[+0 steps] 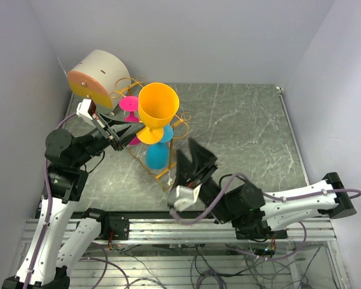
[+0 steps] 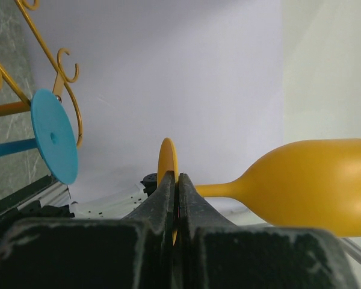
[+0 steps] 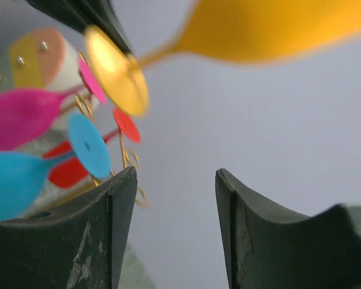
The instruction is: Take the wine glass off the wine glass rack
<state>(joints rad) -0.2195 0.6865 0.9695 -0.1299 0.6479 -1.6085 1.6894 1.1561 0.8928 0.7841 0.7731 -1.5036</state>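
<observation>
My left gripper [image 1: 132, 137] is shut on the round foot of a yellow wine glass [image 1: 158, 105] and holds it up above the gold wire rack [image 1: 182, 125]. In the left wrist view the foot [image 2: 166, 161] is pinched edge-on between the jaws and the bowl [image 2: 313, 185] sticks out to the right. A blue glass [image 1: 157, 154] and a pink glass [image 1: 129, 104] hang on the rack. My right gripper [image 1: 198, 158] is open and empty, just right of the rack, pointing up at the yellow glass [image 3: 271, 27].
A round cream-and-orange drum [image 1: 97, 75] stands at the back left behind the rack. A red glass [image 3: 69, 171] shows on the rack in the right wrist view. The grey marble tabletop [image 1: 246, 132] extends to the right; walls close in on both sides.
</observation>
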